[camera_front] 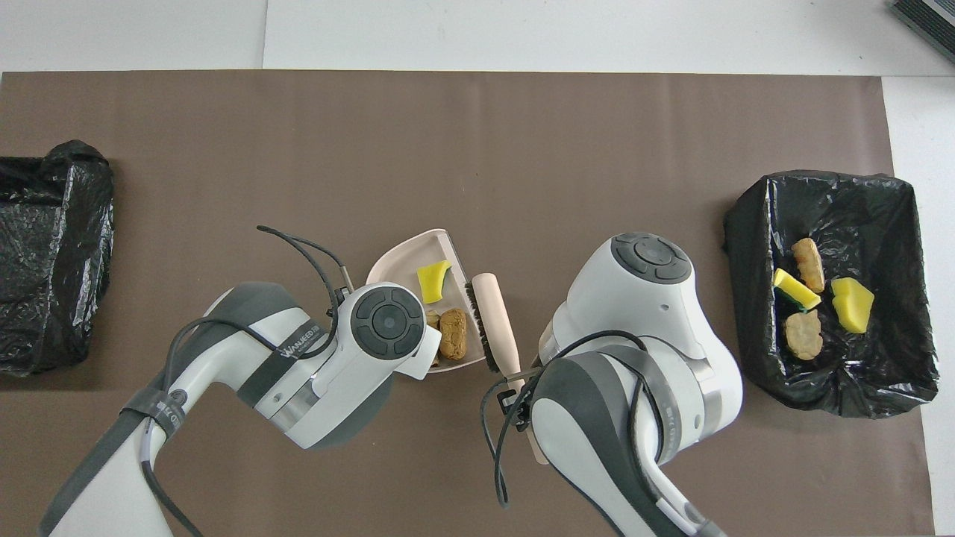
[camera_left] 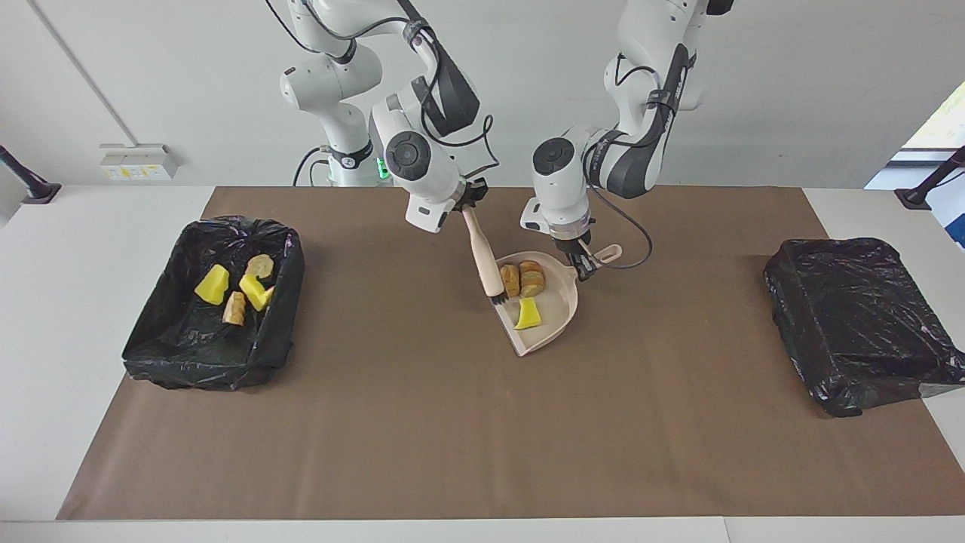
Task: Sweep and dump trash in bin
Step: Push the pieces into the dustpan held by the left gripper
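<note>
A pink dustpan (camera_left: 550, 332) (camera_front: 399, 261) lies mid-table. In it are two tan-brown trash pieces (camera_left: 520, 280) (camera_front: 453, 334) and a yellow sponge chunk (camera_left: 529, 314) (camera_front: 433, 272). My left gripper (camera_left: 582, 265) is shut on the pan's handle (camera_left: 608, 254); in the overhead view the arm hides it. My right gripper (camera_left: 469, 205) is shut on a beige brush (camera_left: 485, 260) (camera_front: 498, 321), which slants down with its bristles at the pan's open edge. The black-lined bin (camera_left: 158, 339) (camera_front: 888, 373) at the right arm's end holds several scraps (camera_left: 241, 290).
A second black-lined bin (camera_left: 859, 320) (camera_front: 52, 253) sits at the left arm's end of the table. A brown mat (camera_left: 482, 430) covers the table between the bins. A cable (camera_left: 637, 241) loops beside the pan's handle.
</note>
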Robot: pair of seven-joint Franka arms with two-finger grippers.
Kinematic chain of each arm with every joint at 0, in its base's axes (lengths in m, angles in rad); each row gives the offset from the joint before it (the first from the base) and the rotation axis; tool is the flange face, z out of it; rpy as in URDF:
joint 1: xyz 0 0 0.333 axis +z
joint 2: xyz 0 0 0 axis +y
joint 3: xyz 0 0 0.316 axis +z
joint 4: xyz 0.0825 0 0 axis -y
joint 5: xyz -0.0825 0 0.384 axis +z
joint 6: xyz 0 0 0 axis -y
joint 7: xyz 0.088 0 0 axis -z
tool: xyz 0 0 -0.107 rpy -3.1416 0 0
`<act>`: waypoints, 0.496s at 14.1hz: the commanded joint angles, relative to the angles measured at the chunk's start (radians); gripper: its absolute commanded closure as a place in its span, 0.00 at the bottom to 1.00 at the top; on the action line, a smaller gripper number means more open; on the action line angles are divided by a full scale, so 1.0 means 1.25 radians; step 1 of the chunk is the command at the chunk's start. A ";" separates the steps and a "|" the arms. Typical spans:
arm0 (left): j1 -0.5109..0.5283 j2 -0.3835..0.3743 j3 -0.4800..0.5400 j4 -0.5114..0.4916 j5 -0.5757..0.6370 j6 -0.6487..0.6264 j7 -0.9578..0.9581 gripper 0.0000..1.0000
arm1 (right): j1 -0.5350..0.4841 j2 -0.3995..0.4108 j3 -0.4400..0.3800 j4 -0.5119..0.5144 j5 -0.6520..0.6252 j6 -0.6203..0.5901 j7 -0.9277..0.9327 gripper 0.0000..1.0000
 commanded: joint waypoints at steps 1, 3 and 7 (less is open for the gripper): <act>0.016 -0.010 -0.001 -0.018 0.015 0.020 0.002 1.00 | -0.007 -0.053 0.006 0.002 -0.106 -0.055 0.098 1.00; 0.019 -0.020 0.005 -0.010 0.015 0.016 0.024 1.00 | -0.010 -0.067 0.005 -0.010 -0.129 -0.112 0.151 1.00; 0.103 -0.074 0.015 -0.003 0.013 0.008 0.192 1.00 | 0.018 -0.126 0.013 -0.096 -0.127 -0.060 0.351 1.00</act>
